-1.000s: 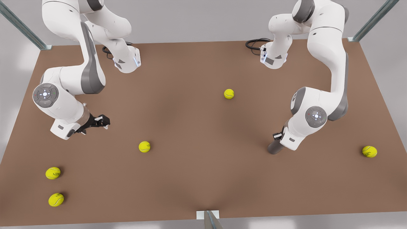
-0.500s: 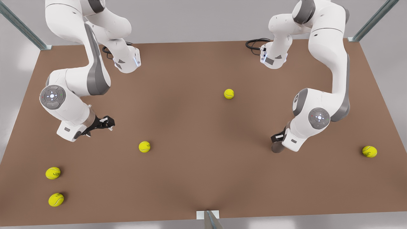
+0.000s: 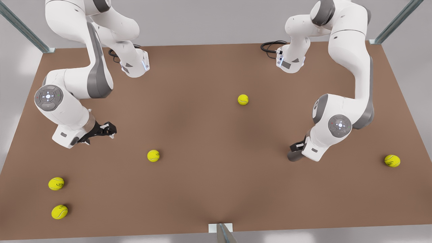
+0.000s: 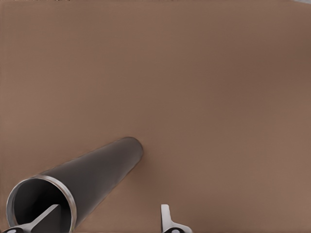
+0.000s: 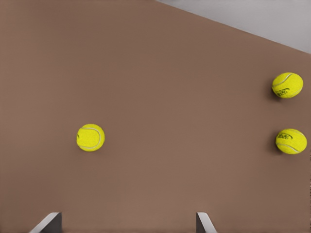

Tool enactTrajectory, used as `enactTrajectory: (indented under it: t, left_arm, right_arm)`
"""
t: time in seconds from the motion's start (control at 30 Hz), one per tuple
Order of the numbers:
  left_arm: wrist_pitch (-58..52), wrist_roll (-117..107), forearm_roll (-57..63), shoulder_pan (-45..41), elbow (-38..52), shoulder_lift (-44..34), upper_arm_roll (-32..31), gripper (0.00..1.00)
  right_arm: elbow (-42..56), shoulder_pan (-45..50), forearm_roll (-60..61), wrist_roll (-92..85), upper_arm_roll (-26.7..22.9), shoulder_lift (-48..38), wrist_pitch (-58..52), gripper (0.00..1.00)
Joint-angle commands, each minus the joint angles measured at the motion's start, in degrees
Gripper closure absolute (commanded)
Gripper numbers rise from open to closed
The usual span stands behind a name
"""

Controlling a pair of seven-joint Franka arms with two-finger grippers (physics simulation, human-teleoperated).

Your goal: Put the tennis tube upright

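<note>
Jaws: the left gripper (image 4: 109,208) stands open at the tennis tube (image 4: 97,170), one finger (image 4: 48,216) inside the lighter-rimmed mouth and the other outside, clear of the wall. The tube is not yet upright; it slants away over the table (image 3: 216,135), toward the edge on the front view's right. The right gripper (image 3: 109,129) waits wide and empty near the opposite edge. To do this step well, probably close on the rim wall firmly, then pivot slowly about the far end.
</note>
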Motion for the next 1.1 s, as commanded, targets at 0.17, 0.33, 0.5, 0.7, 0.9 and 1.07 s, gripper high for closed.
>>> enactTrajectory:
  t: [0.17, 0.33, 0.5, 0.7, 0.9, 1.07]
  left_arm:
    - [0.0, -0.2, 0.5, -0.1, 0.0, 0.1, -0.1, 0.0]
    - [-0.2, -0.2, 0.2, -0.1, 0.0, 0.1, -0.1, 0.0]
    - [-0.3, -0.5, -0.2, -0.5, 0.5, 0.1, -0.1, 0.0]
    - [-3.6, -0.4, 0.2, -0.5, 2.2, 0.3, -0.1, 0.0]
    - [-22.2, 5.7, -0.1, 0.2, 10.3, -5.3, -5.2, 0.0]
    - [-29.4, 8.9, -0.6, 0.7, 5.3, -16.0, -8.3, 0.0]
  right_arm:
    - [-0.4, 0.0, 0.0, 0.1, 0.0, 0.2, 0.2, 0.0]
    - [-0.6, 0.0, 0.1, 0.1, 0.0, 0.4, 0.9, 0.0]
    - [-0.7, -0.2, 0.0, 0.0, 0.0, 0.7, 1.8, 0.0]
    - [-1.2, 0.0, 0.0, -0.2, 0.0, 0.8, 2.4, 0.0]
    - [-1.5, 0.1, 0.0, -0.1, 0.0, 1.1, 3.2, 0.0]
    - [-1.4, 0.2, 0.0, -0.1, 0.0, 1.2, 3.2, 0.0]
